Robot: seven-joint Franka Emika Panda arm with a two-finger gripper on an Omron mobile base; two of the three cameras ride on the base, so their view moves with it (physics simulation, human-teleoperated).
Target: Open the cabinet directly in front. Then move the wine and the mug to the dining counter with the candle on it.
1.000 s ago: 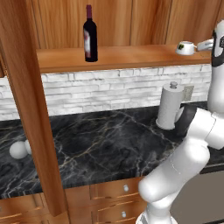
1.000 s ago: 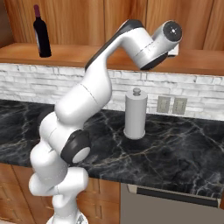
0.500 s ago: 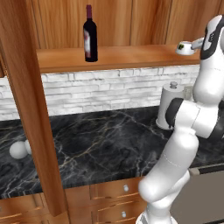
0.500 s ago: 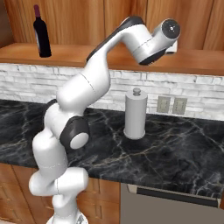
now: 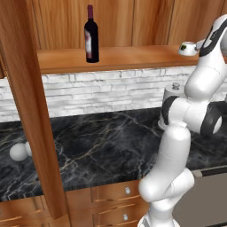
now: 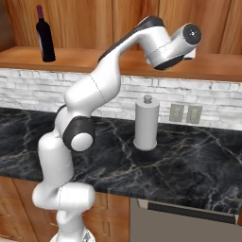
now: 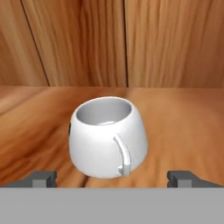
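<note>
The cabinet stands open, and its wooden shelf carries both items. Toward the left of the shelf stands the wine, a dark bottle with a red foil neck. At the shelf's right end sits the white mug. In the hand view the mug is upright and close, its handle turned toward the camera. My gripper is open, its fingertips wide apart on either side, just short of the mug and not touching it. The dining counter and the candle are out of view.
The open cabinet door hangs edge-on at the left. A paper towel roll stands on the black marble counter below the shelf, against white brick. A white round object lies on the counter's left. Drawers sit underneath.
The arm has folded inward, its elbow rising and swinging left in front of the paper towel roll. The hand stays level with the mug. The wine and mug have not moved.
</note>
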